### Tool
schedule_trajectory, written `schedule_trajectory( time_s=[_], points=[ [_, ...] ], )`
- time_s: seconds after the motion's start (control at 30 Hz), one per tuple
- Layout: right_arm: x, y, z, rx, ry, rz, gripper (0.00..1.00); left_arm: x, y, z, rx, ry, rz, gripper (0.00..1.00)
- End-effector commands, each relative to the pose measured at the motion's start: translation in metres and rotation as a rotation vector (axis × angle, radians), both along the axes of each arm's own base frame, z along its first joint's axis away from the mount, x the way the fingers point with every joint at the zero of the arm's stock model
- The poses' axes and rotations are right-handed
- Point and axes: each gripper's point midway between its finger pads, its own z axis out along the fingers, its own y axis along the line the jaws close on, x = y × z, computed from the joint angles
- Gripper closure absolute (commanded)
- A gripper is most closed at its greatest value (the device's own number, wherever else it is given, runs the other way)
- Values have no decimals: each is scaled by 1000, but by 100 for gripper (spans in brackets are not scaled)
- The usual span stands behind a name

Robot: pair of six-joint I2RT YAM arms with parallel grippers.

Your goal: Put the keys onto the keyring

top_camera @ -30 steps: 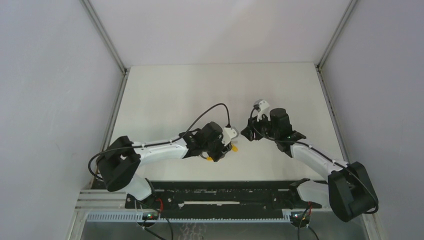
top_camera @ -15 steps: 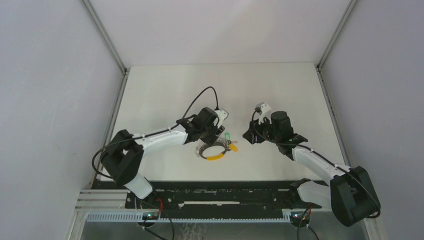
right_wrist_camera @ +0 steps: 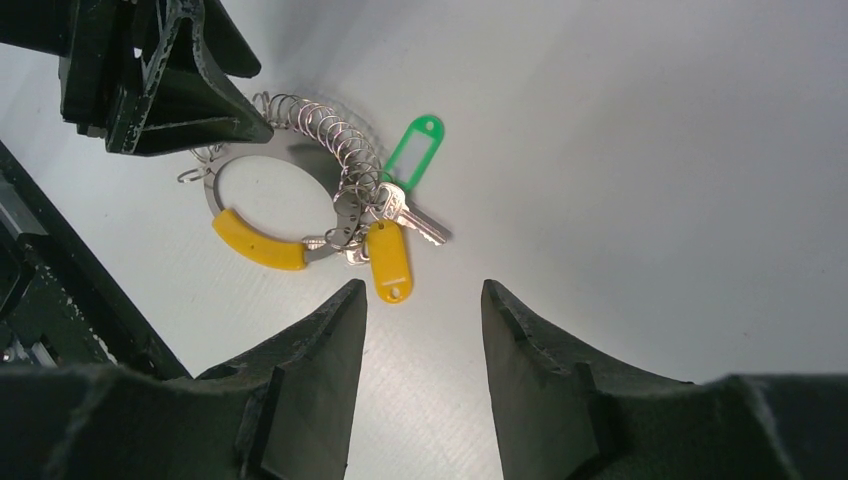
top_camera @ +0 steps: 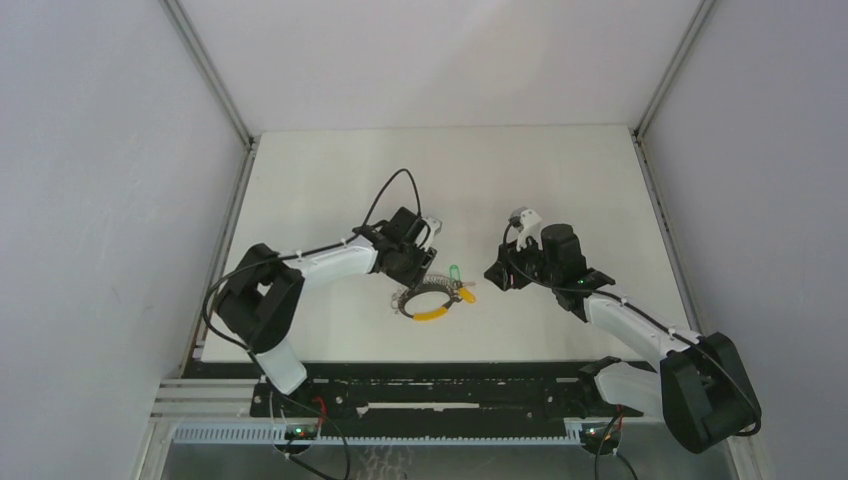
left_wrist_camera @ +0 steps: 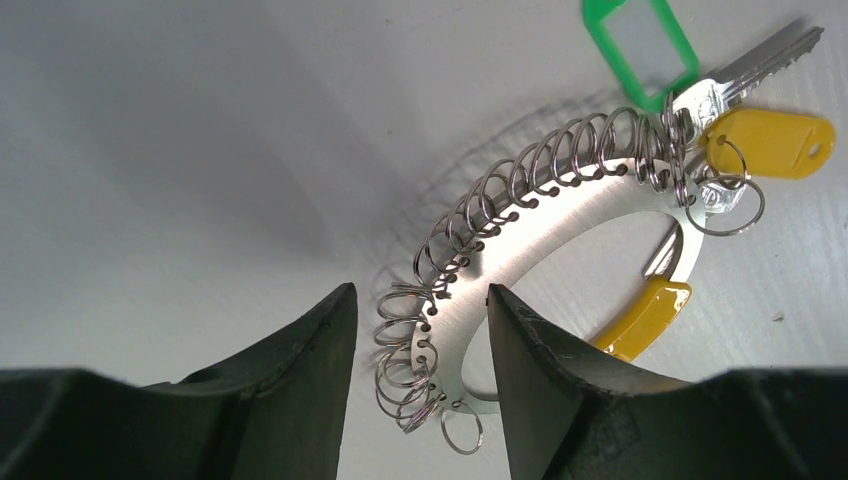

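Nearest you, the keyring [top_camera: 428, 302] lies flat on the pale table [top_camera: 330, 180], with a yellow sleeve [right_wrist_camera: 258, 240] on its near arc. The keys [right_wrist_camera: 402, 215], one with a green tag [left_wrist_camera: 640, 50] and one with a yellow tag [left_wrist_camera: 770, 142], touch its right end among the wire loops; you can read nothing on the tags. Your left gripper [left_wrist_camera: 420, 292] hovers over the ring's far-left rim, jaws moderately apart and gripping nothing. Your right gripper [right_wrist_camera: 422, 287], off to the ring's right, is likewise parted and empty. Plain grey walls [top_camera: 100, 150] stand beyond.
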Motion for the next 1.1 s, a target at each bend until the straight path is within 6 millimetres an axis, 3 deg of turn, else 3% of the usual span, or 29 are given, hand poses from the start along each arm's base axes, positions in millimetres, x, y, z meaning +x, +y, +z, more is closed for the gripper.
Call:
schedule_trajectory(
  time_s=[0.0,0.33,0.4,0.47,0.53,0.77,1.07],
  points=[
    [3,6,15,35,-44,7,54,9,-17,9,-76,26,60,46],
    [0,7,17,38,-48,16,54,10,-26,-11,-73,54,-5,53],
    [1,7,17,39,-48,16,54,9,-23,-12,-64,52,-8,59],
    [0,8,17,42,-48,21,54,8,-21,-9,-66,44,-9,73],
    [-1,9,18,45,-49,28,54,9,-21,-2,-80,21,-14,83],
    [-5,17,24,75,-62,78,54,16,-25,36,-150,-102,-59,98],
    [4,25,40,94,-93,105,54,27,-20,83,-210,-334,-129,100]
  ],
)
